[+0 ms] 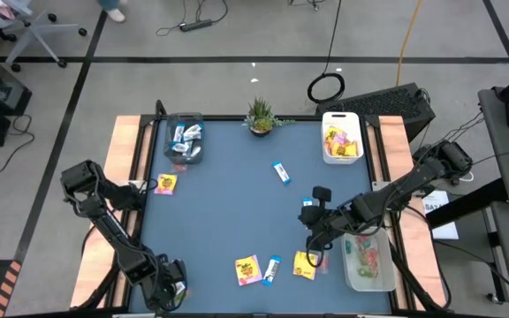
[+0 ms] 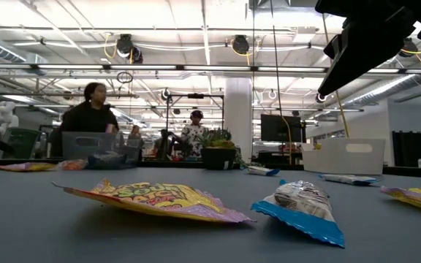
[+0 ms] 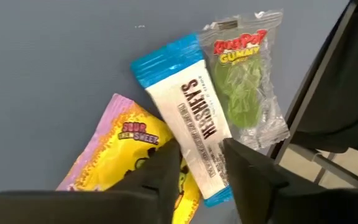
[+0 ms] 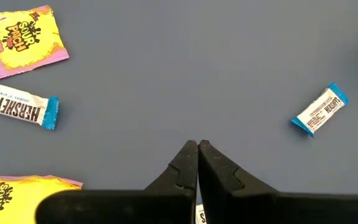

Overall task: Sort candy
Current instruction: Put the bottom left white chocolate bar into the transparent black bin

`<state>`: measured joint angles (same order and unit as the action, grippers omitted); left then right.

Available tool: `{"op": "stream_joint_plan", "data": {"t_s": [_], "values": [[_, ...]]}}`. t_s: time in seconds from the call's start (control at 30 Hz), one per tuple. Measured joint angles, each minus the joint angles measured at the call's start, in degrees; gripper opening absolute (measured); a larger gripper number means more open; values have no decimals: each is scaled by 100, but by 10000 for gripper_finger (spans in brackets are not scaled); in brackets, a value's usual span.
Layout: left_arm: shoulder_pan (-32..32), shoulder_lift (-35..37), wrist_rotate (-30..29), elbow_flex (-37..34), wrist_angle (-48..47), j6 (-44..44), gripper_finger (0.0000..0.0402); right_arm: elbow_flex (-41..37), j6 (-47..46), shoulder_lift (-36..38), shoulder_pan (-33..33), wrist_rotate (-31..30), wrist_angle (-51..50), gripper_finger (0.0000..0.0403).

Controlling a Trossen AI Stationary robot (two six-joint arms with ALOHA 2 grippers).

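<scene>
While parted, left gripper point(image 3: 201, 165) straddles blue-and-white bar point(image 3: 188, 109) | yellow packet point(image 3: 120, 152) beneath | right gripper point(image 4: 197, 149) closed

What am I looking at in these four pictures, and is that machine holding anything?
This is a robot with two dark jointed arms sorting wrapped candy on a blue table. One picture looks straight down, one looks level across the tabletop, and two come from cameras on the arms' wrists.

Loose on the table lie yellow square packets and slim blue-and-white bars. A clear bin holds bars, a white bin holds yellow packets, and another clear bin holds red and green pieces. A small green potted plant stands at the far edge.

The left gripper is open over three candies. The right gripper is shut and empty.
</scene>
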<state>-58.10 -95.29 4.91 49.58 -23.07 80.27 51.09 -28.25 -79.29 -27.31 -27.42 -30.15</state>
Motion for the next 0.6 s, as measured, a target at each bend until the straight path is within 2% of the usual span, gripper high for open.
{"op": "stream_joint_plan", "data": {"t_s": [0.4,0.6], "values": [[45,-22,90,234,-206,-698,15,0,0,0,0,-2,0,1],[217,-19,83,615,-792,-1222,4,0,0,0,0,-2,0,1]]}}
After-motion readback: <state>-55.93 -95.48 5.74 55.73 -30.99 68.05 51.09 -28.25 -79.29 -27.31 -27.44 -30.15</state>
